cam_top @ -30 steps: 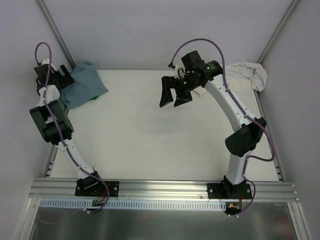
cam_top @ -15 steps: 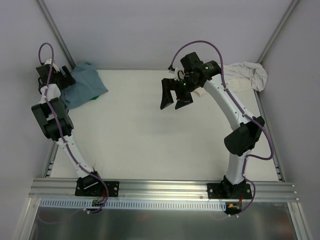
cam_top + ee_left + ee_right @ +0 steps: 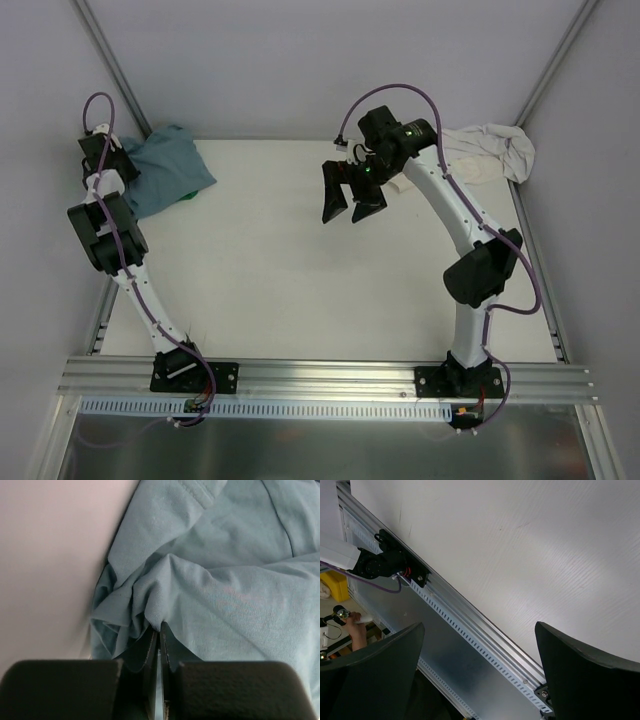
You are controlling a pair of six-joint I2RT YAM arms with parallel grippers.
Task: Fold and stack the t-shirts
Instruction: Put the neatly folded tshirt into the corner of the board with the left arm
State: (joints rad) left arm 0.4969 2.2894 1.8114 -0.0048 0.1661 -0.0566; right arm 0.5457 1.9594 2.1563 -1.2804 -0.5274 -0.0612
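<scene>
The slate-blue t-shirt (image 3: 170, 168) lies crumpled in the table's far left corner. A sliver of the green t-shirt (image 3: 189, 194) peeks from under its near edge. My left gripper (image 3: 124, 166) is at the blue shirt's left edge. In the left wrist view it (image 3: 159, 629) is shut, pinching a raised fold of the blue t-shirt (image 3: 225, 580). The cream t-shirt (image 3: 492, 150) is bunched in the far right corner. My right gripper (image 3: 352, 196) hangs open above the table's far middle, holding nothing; in the right wrist view its fingers (image 3: 380, 670) stand wide apart.
The side wall (image 3: 50, 555) is right beside the blue shirt. White table surface (image 3: 300, 270) stretches between the two shirt piles. An aluminium rail (image 3: 330, 378) with both arm bases runs along the near edge, and shows in the right wrist view as a slotted rail (image 3: 470, 620).
My left gripper has gone from open to shut on a fold of the blue t-shirt, and that arm has shifted slightly to the right. The right arm barely moved.
</scene>
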